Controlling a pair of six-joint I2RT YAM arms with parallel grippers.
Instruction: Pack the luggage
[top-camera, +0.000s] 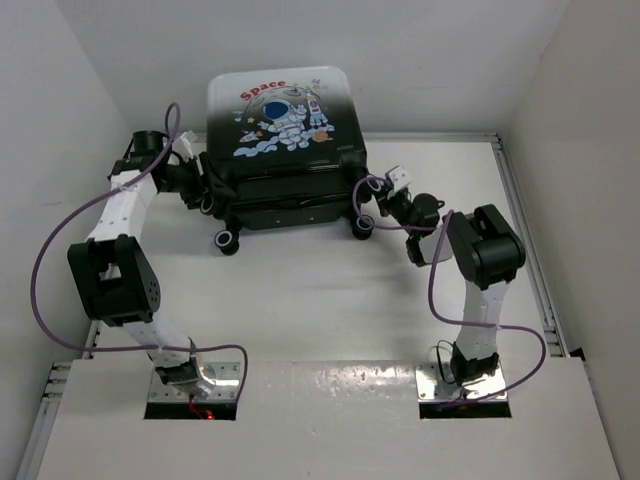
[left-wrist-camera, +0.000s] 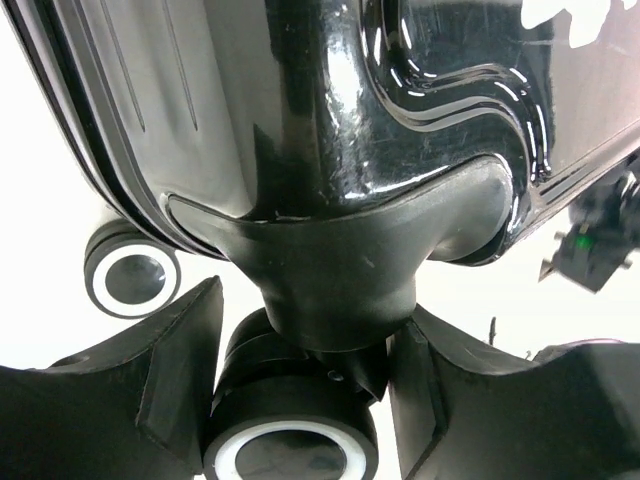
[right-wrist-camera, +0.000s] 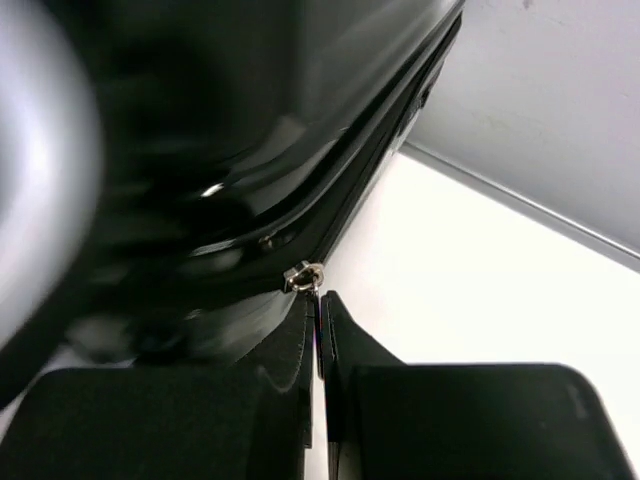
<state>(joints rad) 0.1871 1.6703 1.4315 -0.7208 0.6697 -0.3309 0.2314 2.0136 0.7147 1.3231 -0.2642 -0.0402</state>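
Luggage (top-camera: 285, 120) lies at far end of bench (top-camera: 320, 300), centred betw. the two arms. Astronaut side is up and the wheels face the arm bases. Lid is down on the lower shell.

L arm reaches to the case's L near corner. In L wrist view its jaws straddle a corner wheel (left-wrist-camera: 290, 440) and its black housing, w/ fingers (left-wrist-camera: 150, 400) hard against either side, so they look clamped on it. A 2nd wheel (left-wrist-camera: 130, 280) sits just beyond, to the L and clear of the fingers.

R arm reaches to the R near corner, by the wheel (top-camera: 362, 225) there. In R wrist view its jaws are all but closed. The fingers (right-wrist-camera: 200, 420) pinch the thin metal zip pull (right-wrist-camera: 305, 277) hanging from the seam betw. the shells. The shell close to the lens is too blurred to read.
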